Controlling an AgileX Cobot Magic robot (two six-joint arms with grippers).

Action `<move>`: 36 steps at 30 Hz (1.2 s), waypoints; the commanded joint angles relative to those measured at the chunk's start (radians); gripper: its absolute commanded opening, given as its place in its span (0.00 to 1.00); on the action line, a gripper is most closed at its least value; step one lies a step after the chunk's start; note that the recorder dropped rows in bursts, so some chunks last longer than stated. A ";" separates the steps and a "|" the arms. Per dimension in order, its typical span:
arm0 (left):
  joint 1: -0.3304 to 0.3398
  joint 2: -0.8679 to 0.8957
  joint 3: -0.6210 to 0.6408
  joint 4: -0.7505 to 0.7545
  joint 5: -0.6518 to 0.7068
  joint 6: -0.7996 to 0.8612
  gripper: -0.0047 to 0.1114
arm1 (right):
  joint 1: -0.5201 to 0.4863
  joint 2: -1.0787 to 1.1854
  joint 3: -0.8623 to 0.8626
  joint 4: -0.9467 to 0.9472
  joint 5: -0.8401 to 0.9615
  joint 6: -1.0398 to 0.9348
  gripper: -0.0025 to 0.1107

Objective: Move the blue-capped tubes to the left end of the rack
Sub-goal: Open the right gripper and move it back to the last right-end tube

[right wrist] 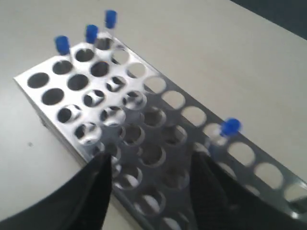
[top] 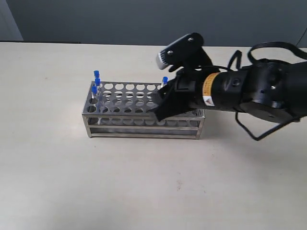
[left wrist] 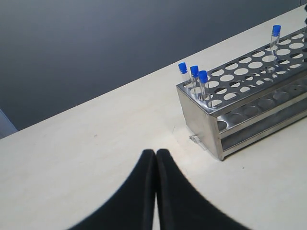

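The silver rack (top: 144, 128) lies on the table. Three blue-capped tubes (top: 96, 81) stand in holes at its left end. A fourth blue-capped tube (top: 164, 81) stands in the back row, right of the middle. My right gripper (top: 159, 104) hovers open over the rack's right half, just in front of that lone tube (right wrist: 230, 127), with nothing between its fingers (right wrist: 100, 167). In the right wrist view the three tubes (right wrist: 90, 34) stand at the rack's (right wrist: 118, 70) far end. My left gripper (left wrist: 156, 152) is shut and empty above bare table, short of the rack's end wall (left wrist: 196, 120).
The rack sits on a pale tabletop (top: 144, 182) with a dark wall behind. The right arm's black body and cables (top: 259, 91) reach in from the right, over the rack's right end.
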State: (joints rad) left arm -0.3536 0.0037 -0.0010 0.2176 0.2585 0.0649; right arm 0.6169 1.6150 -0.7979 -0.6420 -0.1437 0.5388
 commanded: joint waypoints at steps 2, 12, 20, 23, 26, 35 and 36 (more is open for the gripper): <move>-0.007 -0.004 0.001 0.005 -0.002 -0.004 0.04 | -0.142 -0.016 0.059 -0.006 -0.038 -0.053 0.29; -0.007 -0.004 0.001 0.005 -0.002 -0.004 0.04 | -0.187 0.150 0.055 0.155 -0.361 -0.318 0.51; -0.007 -0.004 0.001 0.005 -0.002 -0.004 0.04 | -0.187 0.259 0.023 0.234 -0.493 -0.401 0.51; -0.007 -0.004 0.001 0.005 -0.002 -0.004 0.04 | -0.187 0.296 -0.027 0.234 -0.493 -0.401 0.51; -0.007 -0.004 0.001 0.005 -0.002 -0.004 0.04 | -0.187 0.312 -0.044 0.234 -0.489 -0.397 0.51; -0.007 -0.004 0.001 0.005 -0.002 -0.004 0.04 | -0.187 0.355 -0.045 0.238 -0.504 -0.390 0.51; -0.007 -0.004 0.001 0.005 -0.002 -0.004 0.04 | -0.187 0.360 -0.045 0.248 -0.515 -0.390 0.49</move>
State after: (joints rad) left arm -0.3536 0.0037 -0.0010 0.2176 0.2585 0.0649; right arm 0.4355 1.9606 -0.8388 -0.4138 -0.6304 0.1475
